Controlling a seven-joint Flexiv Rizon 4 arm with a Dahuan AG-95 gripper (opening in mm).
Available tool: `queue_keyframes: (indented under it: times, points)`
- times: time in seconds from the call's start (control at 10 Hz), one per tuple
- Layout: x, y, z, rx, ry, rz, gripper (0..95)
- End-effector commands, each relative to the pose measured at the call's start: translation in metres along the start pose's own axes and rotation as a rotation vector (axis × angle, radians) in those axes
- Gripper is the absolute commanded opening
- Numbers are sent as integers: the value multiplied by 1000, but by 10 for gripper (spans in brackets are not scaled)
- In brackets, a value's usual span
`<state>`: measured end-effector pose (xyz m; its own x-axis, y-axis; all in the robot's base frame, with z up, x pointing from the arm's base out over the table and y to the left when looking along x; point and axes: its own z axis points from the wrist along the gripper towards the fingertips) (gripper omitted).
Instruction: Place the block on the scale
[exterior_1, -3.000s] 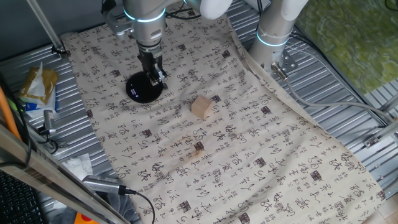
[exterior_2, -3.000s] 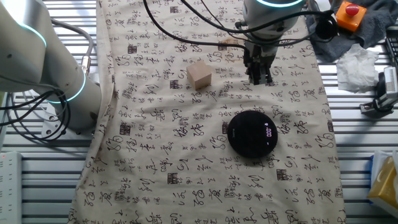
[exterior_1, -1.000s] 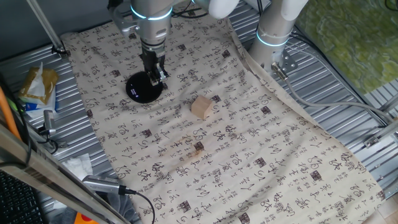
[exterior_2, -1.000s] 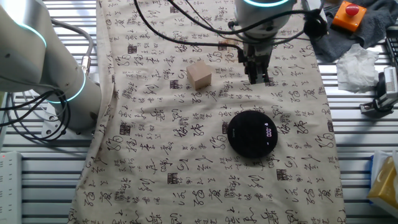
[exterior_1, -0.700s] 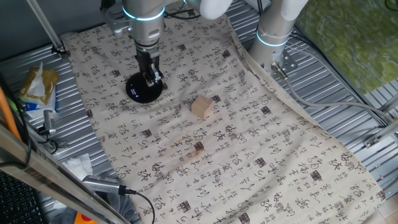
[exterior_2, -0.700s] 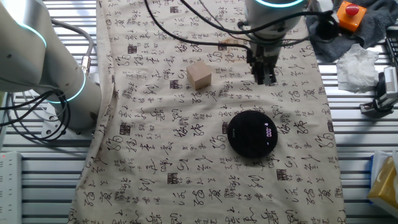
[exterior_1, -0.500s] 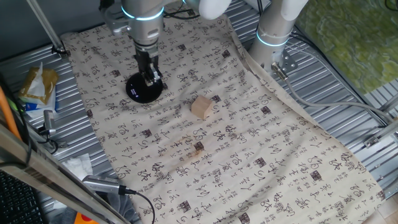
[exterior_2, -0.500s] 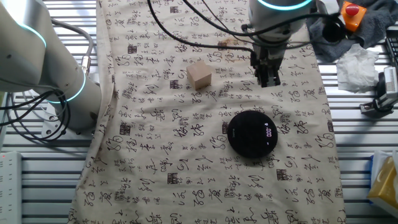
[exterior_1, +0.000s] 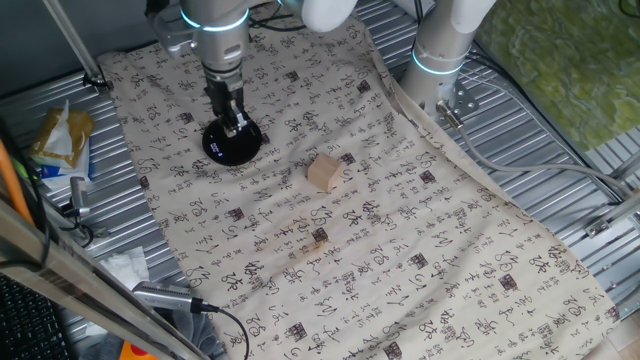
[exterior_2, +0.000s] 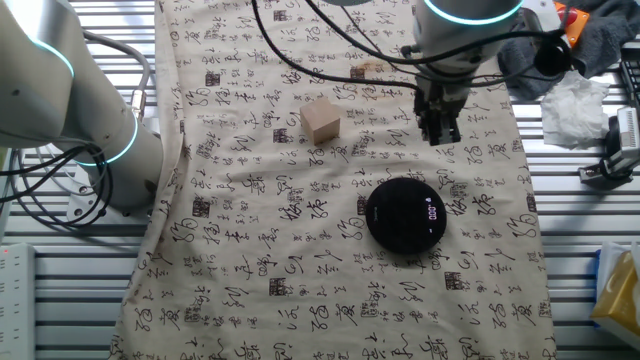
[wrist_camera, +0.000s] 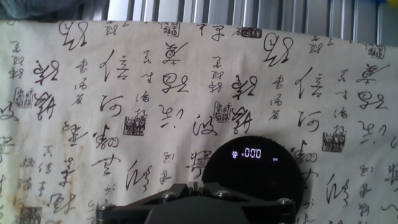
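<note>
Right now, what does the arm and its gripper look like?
White, rounded arm links with a glowing cyan ring at each joint. The wrist is silver-grey, the gripper is dark with two slim black fingers, and black cables loop from it.

We have one fixed view high at one end of the table, looking down along the cloth (exterior_1: 400, 250). The other fixed view looks steeply down from the opposite side. Both share the scale (exterior_1: 231, 144) (exterior_2: 405, 215) and block (exterior_1: 323, 172) (exterior_2: 321, 123). The hand view looks down close above the scale (wrist_camera: 254, 171), facing the cloth's far edge.
</note>
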<state>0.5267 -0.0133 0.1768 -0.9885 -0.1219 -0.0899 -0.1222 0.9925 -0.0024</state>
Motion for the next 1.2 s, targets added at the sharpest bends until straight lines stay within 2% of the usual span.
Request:
queue_keyframes:
  times: [0.1, 0.5, 0.6, 1.2]
  points:
    - [0, 0, 1, -5, 3, -32, 0]
    - [4, 0, 2, 4, 13, -58, 0]
    - [4, 0, 2, 4, 3, -71, 0]
    - [4, 0, 2, 1, 1, -86, 0]
